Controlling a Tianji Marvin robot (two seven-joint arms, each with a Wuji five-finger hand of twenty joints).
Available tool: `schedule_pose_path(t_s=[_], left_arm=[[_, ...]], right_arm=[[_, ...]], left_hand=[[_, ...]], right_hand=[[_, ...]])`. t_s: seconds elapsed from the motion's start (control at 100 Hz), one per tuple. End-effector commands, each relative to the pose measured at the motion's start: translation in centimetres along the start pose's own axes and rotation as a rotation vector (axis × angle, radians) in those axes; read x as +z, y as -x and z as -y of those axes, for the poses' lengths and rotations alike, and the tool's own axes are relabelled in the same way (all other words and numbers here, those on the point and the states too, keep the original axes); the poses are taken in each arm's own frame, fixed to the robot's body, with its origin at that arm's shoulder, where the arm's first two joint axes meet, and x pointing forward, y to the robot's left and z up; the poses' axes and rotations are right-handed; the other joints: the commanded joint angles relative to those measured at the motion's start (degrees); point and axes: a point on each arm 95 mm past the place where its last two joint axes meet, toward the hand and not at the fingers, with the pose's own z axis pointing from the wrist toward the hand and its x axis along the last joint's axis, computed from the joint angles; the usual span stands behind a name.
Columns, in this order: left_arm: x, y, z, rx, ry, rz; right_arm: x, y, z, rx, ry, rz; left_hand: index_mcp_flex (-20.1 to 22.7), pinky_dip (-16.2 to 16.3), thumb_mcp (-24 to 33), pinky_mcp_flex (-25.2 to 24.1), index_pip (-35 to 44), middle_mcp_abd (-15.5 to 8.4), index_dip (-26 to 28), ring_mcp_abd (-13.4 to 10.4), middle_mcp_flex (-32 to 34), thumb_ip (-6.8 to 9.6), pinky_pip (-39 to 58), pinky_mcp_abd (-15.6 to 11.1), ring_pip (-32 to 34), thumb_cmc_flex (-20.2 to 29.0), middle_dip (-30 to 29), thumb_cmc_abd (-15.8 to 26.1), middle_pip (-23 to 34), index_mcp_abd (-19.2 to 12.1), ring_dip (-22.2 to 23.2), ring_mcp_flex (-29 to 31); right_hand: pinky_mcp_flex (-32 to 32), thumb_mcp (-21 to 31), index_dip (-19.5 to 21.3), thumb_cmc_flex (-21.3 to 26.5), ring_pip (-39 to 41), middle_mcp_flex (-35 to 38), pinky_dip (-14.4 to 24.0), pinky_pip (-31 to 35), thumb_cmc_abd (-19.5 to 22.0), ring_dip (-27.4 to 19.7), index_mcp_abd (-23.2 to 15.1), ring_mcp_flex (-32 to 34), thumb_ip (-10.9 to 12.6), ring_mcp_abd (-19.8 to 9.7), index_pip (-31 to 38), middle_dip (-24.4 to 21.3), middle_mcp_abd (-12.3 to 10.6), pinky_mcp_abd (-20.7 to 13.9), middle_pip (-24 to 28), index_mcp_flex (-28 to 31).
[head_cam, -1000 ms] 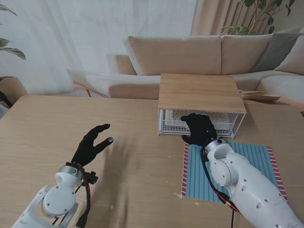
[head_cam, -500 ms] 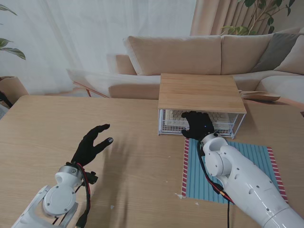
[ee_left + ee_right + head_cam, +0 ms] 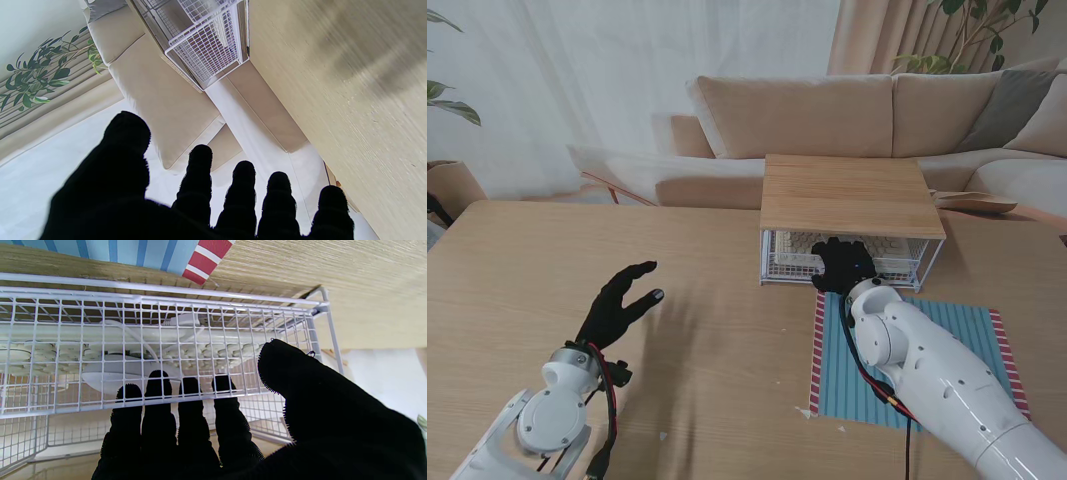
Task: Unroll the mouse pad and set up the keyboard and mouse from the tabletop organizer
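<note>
bench (image 3: 707, 300): light wood, seen from the stand. organizer (image 3: 852, 195): wooden top over a white wire basket (image 3: 206, 323), placed far right of centre. mouse pad (image 3: 972, 350): blue striped with red-and-white edges, laid flat just near of the organizer. keyboard (image 3: 220, 348) and mouse (image 3: 110, 371): pale, lodged inside the basket behind the mesh. right hand (image 3: 845, 266): four fingers (image 3: 191, 386) hooked over the basket's front rim, thumb apart. left hand (image 3: 617, 305): raised over the left bench, fingers spread, nothing held.
</note>
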Motion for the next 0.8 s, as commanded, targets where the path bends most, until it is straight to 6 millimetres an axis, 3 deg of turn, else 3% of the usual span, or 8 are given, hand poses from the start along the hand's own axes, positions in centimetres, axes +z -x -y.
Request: schedule_pose_path(t_s=[0.0,0.2,0.27,0.34,0.49,0.79], left_arm=[[0.11,0.13,-0.24,0.000,0.013,0.009],[0.27,0.45,-0.31,0.000,0.014,0.023],[0.28,0.48,-0.30,0.001,0.012,0.025],[0.28,0.52,-0.32,0.001,0.012,0.028],[0.28,0.53,-0.36,0.002,0.014,0.033],[0.32,0.60,-0.42,0.002,0.016,0.036]], right_arm=[[0.08,-0.64,0.54,0.021,-0.010,0.003],[0.22,-0.84,0.75,0.025,0.002,0.005],[0.23,-0.88,0.84,0.021,-0.004,0.003],[0.20,-0.87,0.95,0.005,-0.013,-0.002],[0.18,-0.96,1.12,0.001,-0.018,0.000],[-0.24,-1.02,1.50,-0.017,-0.027,-0.004]], left_hand=[[-1.30,1.22,0.62,-0.04,-0.27,-2.21,-0.16,-0.66,-1.31,1.93,-1.09,0.07,-0.84,-0.53,-0.29,0.46,-0.32,-0.19,0.83,-2.10],[-1.20,1.29,0.82,-0.12,-0.23,-2.11,-0.15,-0.61,-1.29,1.91,-1.10,0.01,-0.89,-0.48,-0.31,0.43,-0.34,-0.26,0.82,-2.10],[-1.17,1.32,0.88,-0.09,-0.19,-2.06,-0.13,-0.56,-1.28,1.89,-1.09,0.03,-0.87,-0.48,-0.29,0.34,-0.31,-0.28,0.84,-2.12],[-1.18,1.34,0.96,-0.09,-0.17,-2.14,-0.12,-0.57,-1.30,1.87,-1.09,0.03,-0.91,-0.54,-0.28,0.40,-0.30,-0.25,0.83,-2.18],[-1.14,1.37,1.13,-0.15,-0.15,-2.09,-0.11,-0.39,-1.28,1.85,-1.13,-0.01,-0.92,-0.51,-0.28,0.40,-0.29,-0.26,0.83,-2.16],[-1.05,1.43,1.29,-0.13,-0.15,-2.08,-0.11,-0.41,-1.31,1.79,-1.13,0.00,-0.93,-0.57,-0.28,0.44,-0.30,-0.17,0.85,-2.16]], right_hand=[[0.71,2.30,0.89,0.05,2.34,1.68,0.74,3.89,-1.50,1.39,-0.33,1.97,1.55,1.32,1.62,0.98,0.04,0.35,1.89,1.51],[6.56,3.84,3.76,2.75,8.56,11.28,3.36,9.70,-1.06,4.11,-3.95,10.47,1.32,1.21,6.12,2.65,-0.25,0.74,5.48,11.19],[9.30,3.38,1.23,6.57,10.39,15.24,4.38,12.01,-2.69,4.88,-4.45,14.46,-3.20,1.41,10.00,3.34,-0.07,1.49,5.94,13.21],[11.80,3.63,-1.82,9.13,12.40,18.45,6.03,14.30,-3.76,5.47,-4.11,17.77,-4.66,2.13,14.25,3.97,0.62,2.97,6.60,14.37],[15.43,3.82,-4.48,12.69,15.76,23.98,9.16,17.26,-4.67,6.22,-4.32,23.01,-5.44,3.34,20.43,3.76,2.21,5.52,7.43,16.86],[19.85,5.58,-1.23,15.50,21.99,31.97,13.30,20.93,-5.33,8.08,-7.80,29.59,-5.80,3.99,24.84,7.54,2.30,8.01,9.53,24.14]])
